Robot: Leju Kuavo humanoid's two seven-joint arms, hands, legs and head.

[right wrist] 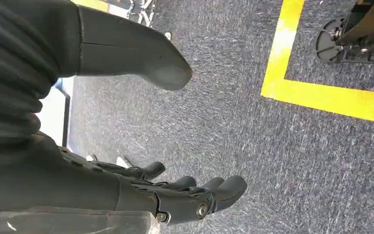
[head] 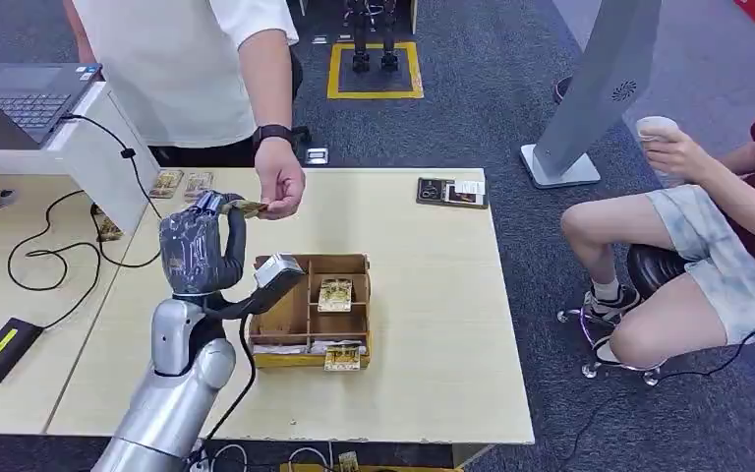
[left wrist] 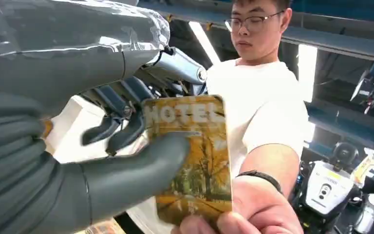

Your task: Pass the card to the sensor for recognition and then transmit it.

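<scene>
You see the card [left wrist: 195,156], a yellow hotel card with an autumn-tree print, held up above the table's far edge, out toward its left half. The left hand [head: 197,246] pinches it: the thick grey thumb [left wrist: 141,168] presses across the card's face while the darker fingers [left wrist: 121,131] close in behind its top corner. At the card's opposite end a person's hand [head: 281,187] also grips it between its fingertips, so both hold it at once. That person stands just beyond the far edge in a white shirt, with a dark band on the wrist.

Your right hand [right wrist: 175,195] hangs over grey carpet beside a yellow floor line [right wrist: 321,92], fingers loosely apart and holding nothing.

On the table [head: 433,324], near the front edge and just right of the left arm, sits a wooden tray [head: 310,315] with compartments holding more cards. A small dark sensor pad [head: 451,192] lies at the far right corner. A second person sits well off the right edge, holding a cup [head: 656,130].
</scene>
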